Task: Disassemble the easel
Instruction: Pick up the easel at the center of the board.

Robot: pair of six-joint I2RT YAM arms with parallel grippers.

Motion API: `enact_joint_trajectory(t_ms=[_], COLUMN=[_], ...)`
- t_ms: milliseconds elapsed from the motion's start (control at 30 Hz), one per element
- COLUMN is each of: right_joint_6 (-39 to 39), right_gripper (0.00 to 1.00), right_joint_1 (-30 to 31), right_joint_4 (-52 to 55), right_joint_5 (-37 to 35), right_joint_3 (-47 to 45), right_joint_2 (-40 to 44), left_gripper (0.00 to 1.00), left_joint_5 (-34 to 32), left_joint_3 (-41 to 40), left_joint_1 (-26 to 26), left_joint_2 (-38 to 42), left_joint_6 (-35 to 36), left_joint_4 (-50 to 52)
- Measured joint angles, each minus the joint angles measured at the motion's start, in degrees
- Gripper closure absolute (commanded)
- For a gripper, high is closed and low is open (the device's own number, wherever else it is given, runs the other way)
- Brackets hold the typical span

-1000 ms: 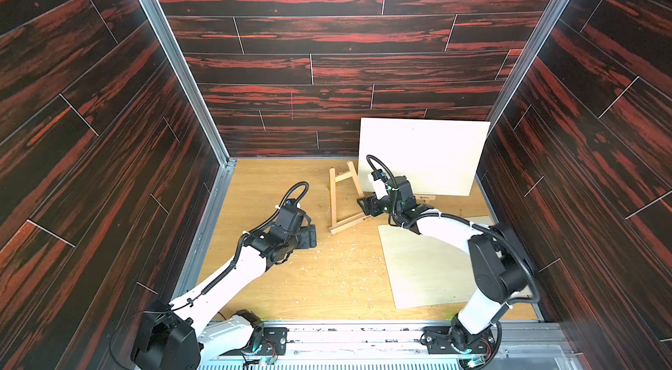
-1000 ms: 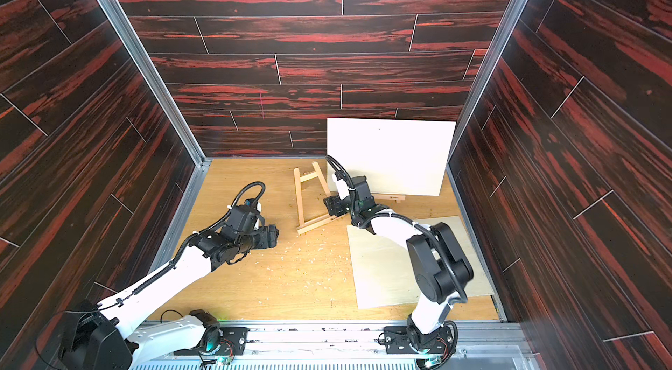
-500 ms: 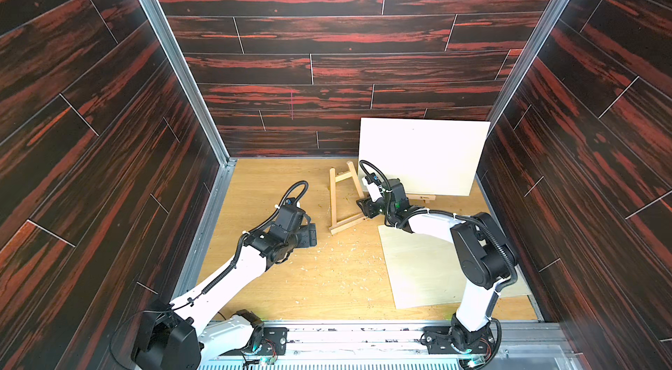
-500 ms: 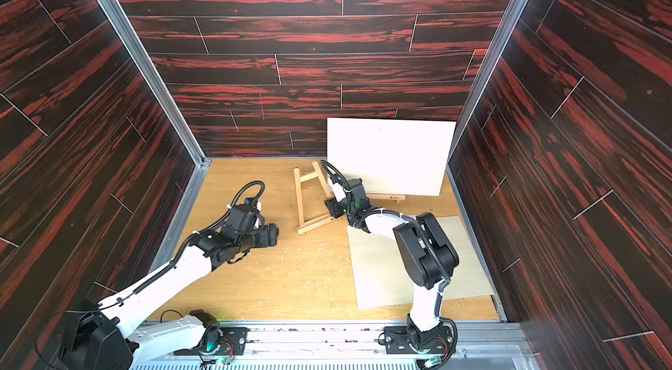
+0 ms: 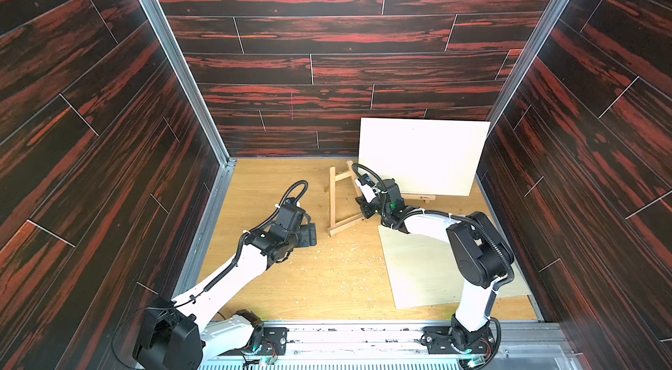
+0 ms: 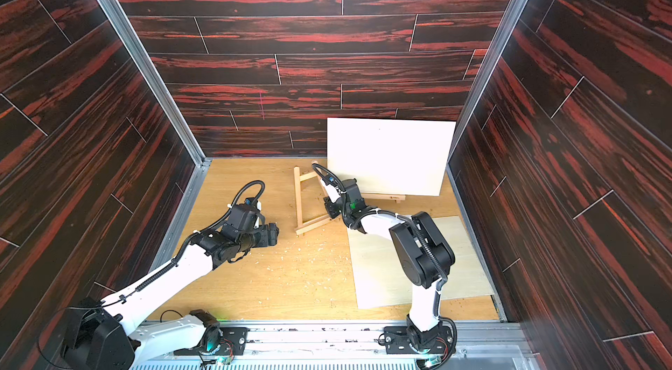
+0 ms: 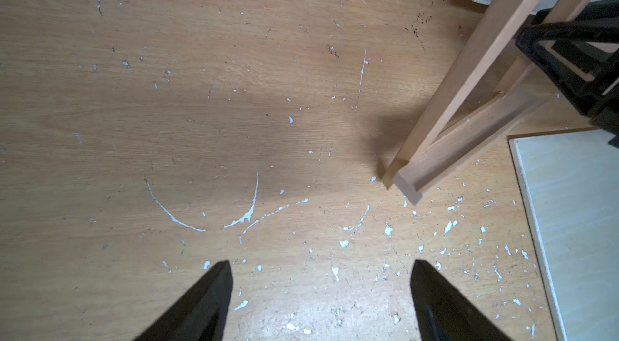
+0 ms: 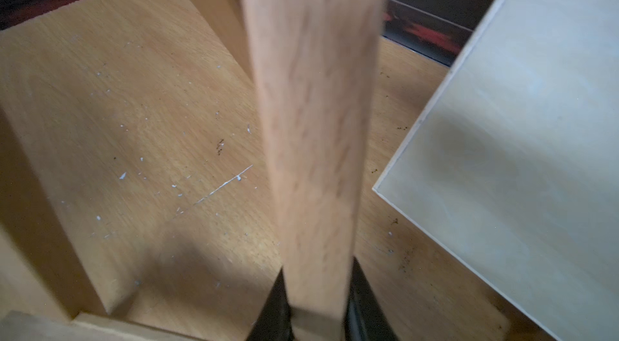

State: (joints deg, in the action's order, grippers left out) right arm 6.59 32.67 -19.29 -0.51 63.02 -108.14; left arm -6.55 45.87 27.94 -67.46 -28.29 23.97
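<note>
Easel (image 5: 331,201) on counter (image 5: 320,288); right pincer (image 8: 316,309) clenched on one wooden upright, probably its right leg, close view blurred. Left pincer (image 7: 321,292) spread wide, empty, above counter nearby.

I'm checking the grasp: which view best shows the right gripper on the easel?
Right wrist: the right gripper clamps an easel bar up close. Both top views show it small; left wrist catches its side.
</note>
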Motion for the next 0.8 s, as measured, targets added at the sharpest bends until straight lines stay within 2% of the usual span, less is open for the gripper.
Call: enact_joint_trajectory(t_ms=[200, 333, 600, 800], right_joint_6=[2.29, 3.74, 5.49, 5.33], right_gripper=[0.86, 0.86, 0.87, 0.88], right_joint_1=[1.25, 2.47, 6.71, 9.42], right_joint_4=[0.04, 1.03, 6.49, 10.05], right_joint_5=[-0.96, -1.66, -1.81, -1.46], right_joint_3=[0.02, 0.00, -1.60, -3.32], right_joint_2=[0.04, 0.48, 6.08, 10.69], left_gripper=[0.13, 0.12, 0.12, 0.12], left_joint_5=[0.61, 2.29, 8.57, 13.90], left_joint_3=[0.00, 0.00, 0.13, 0.55], left_joint_1=[-2.14, -5.57, -14.01, -16.61], left_joint_2=[0.02, 1.03, 2.60, 1.03], left_joint_6=[-0.02, -0.04, 0.15, 0.52], left_joint_4=[0.00, -0.04, -1.84, -4.07])
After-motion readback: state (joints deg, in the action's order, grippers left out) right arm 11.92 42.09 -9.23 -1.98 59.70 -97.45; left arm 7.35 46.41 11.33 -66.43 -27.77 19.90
